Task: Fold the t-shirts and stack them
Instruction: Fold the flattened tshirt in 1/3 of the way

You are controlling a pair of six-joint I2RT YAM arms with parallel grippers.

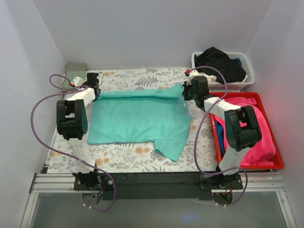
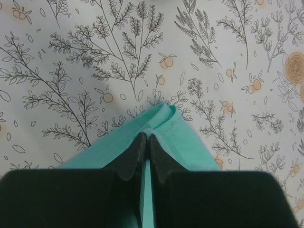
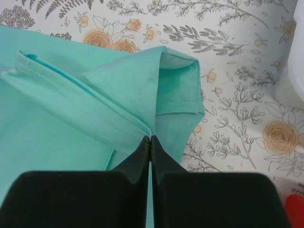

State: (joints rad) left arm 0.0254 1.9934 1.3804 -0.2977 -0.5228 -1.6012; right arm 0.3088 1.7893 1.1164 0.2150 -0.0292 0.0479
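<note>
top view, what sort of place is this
Likely a robot test booth: plain white walls box in the table, two arms bolt to a metal rail, clothes wait in a basket and red tray.

Pink garment (image 1: 263, 140) partly behind right arm (image 1: 242, 128); white basket (image 3: 298, 71) wholly in frame; teal t-shirt (image 3: 71, 118) partly under right claw (image 3: 150, 138).

Top view high from behind, wrist views close, downward, sharing teal t-shirt (image 1: 137, 118)

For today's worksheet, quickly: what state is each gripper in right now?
Left gripper: shut, pinching an edge of the soft teal short-sleeved t-shirt.
Right gripper: shut, pinching a folded edge of the same t-shirt.
</note>
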